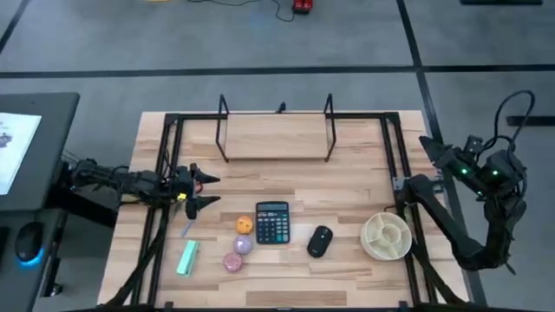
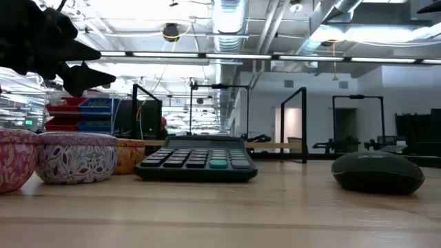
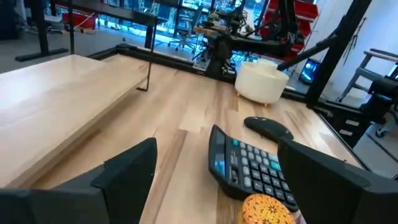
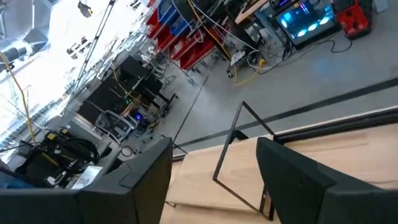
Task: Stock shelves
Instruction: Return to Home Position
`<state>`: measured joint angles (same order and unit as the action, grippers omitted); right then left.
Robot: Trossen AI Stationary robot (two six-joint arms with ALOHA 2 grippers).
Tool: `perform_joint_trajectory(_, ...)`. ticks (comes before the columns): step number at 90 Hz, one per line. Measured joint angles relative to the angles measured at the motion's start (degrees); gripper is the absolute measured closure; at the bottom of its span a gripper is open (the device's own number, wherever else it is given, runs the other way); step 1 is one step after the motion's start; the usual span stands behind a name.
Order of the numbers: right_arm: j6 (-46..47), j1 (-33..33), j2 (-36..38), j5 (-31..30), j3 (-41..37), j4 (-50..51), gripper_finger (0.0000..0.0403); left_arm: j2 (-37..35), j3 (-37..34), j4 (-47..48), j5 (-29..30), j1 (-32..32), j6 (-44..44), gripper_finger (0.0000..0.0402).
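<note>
Beyond the calculator [image 1: 272, 223], toward the far side of the tabletop [image 1: 355, 178]: the shelves [image 1: 276, 139], a low pale plank between thin black uprights, standing well apart from the smaller goods. Just left of the calculator, an orange patterned tin [image 1: 244, 224]. Nearer the front edge and left of the calculator, a pink floral tin [image 1: 242, 245] and a second floral tin [image 1: 232, 262], side by side. Farther left of the calculator, a light green stapler [image 1: 188, 257], lying flat. Just right of the calculator, a black mouse [image 1: 320, 241]; farther right again, a white round organizer [image 1: 387, 236] with divided compartments. Left of the calculator and a little beyond it, raised off the wood: the left hand [image 1: 210, 191], fingers spread wide, holding nothing. Well to the right of the calculator and beyond it, at the tabletop's right edge: the right hand [image 4: 214, 144], raised, fingers parted, nothing between them, facing the shelves' end upright.
</note>
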<state>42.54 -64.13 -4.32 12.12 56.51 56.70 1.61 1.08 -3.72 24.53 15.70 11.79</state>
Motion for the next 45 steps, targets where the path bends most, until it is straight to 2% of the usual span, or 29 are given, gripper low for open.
perform_joint_trajectory(15, 0.25, 8.5, 0.0, -0.26, 0.0, -0.08, 0.018, -0.02, 0.0, 0.06, 0.0, 0.0, 0.0, 0.0093)
perform_joint_trajectory(26, -1.59, 18.65, -0.02, -7.69, -1.44, -5.04, 0.018, 0.0, -0.02, 0.06, 0.02, 0.0, 0.0, 0.0093)
perform_joint_trajectory(36, -13.23, 27.82, -0.2, -15.18, -7.0, -20.28, 0.018, -0.02, -0.02, 0.03, 0.04, 0.0, 0.0, 0.0093)
perform_joint_trajectory(45, -28.01, 36.49, -0.2, -16.26, -14.02, -34.98, 0.018, -0.01, -0.02, 0.03, 0.04, 0.0, 0.0, 0.0093)
